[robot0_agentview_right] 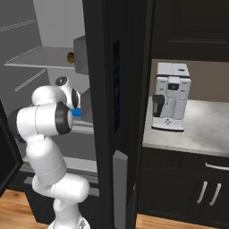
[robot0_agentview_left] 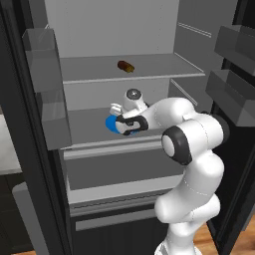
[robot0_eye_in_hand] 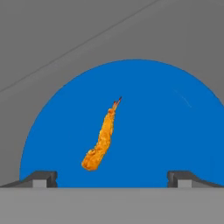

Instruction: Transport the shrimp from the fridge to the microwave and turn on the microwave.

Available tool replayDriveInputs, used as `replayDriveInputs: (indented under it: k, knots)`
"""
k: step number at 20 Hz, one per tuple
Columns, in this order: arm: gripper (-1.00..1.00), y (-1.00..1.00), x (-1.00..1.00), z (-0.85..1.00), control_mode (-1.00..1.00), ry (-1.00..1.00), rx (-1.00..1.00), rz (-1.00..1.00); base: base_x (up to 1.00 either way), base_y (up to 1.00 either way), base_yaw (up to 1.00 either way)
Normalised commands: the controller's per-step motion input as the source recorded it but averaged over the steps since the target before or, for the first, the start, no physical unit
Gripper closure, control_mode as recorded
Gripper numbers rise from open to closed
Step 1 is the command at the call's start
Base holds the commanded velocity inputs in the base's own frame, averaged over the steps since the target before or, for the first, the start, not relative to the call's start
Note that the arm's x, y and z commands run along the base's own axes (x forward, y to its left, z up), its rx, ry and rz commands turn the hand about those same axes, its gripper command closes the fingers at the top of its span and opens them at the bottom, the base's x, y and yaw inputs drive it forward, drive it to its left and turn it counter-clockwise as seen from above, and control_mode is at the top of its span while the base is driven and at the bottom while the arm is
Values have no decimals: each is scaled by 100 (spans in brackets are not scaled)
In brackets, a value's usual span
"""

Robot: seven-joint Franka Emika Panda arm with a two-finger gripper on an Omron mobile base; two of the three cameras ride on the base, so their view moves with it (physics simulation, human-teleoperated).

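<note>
Claw: I had the gripper (robot0_eye_in_hand: pixel 112 178) spread wide over the plate (robot0_eye_in_hand: pixel 175 131), nothing held; its two dark fingertips (robot0_eye_in_hand: pixel 41 178) stood far apart, one at each side of the plate's near rim.
Shrimp: the shrimp (robot0_eye_in_hand: pixel 102 140) lay on the plate, near its middle, between my two fingertips and clear of both. I saw its thin tail end pointing away from the hand and its thick end nearest the claw.
Plate: round and blue, it sat on a grey shelf (robot0_agentview_left: pixel 89 124) of the fridge (robot0_agentview_left: pixel 124 30). From the left base view I saw just a blue edge (robot0_agentview_left: pixel 111 124) of it under my hand; from the right base view, a blue sliver (robot0_agentview_right: pixel 77 112) beside the wrist.
Arm: I saw the arm (robot0_agentview_left: pixel 191 149) reaching into the open fridge, wrist bent down over the plate.
Other food: a dark brown oblong piece (robot0_agentview_left: pixel 126 66) lay on the shelf above the plate, well apart from it.
Door bins: translucent grey bins (robot0_agentview_left: pixel 234 92) hung on the open door, to the right of the plate's shelf.
Counter: a coffee machine (robot0_agentview_right: pixel 171 96) stood on the counter (robot0_agentview_right: pixel 201 129) right of the fridge, well apart from the plate.
</note>
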Motion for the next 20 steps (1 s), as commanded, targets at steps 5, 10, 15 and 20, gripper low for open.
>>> replayDriveInputs:
  k: [5, 10, 15, 20]
  knots:
    - [-100, 0, 16, -8, -100, 0, 2, -1, 0, 0, 0]
    - [-100, 0, 14, -7, -100, 0, 1, -1, 0, 0, 0]
    - [-100, 1, 7, -6, -100, 3, 0, 0, 0, 0, 0]
    - [-100, 0, 0, -1, -100, 5, 0, 0, 0, 0, 0]
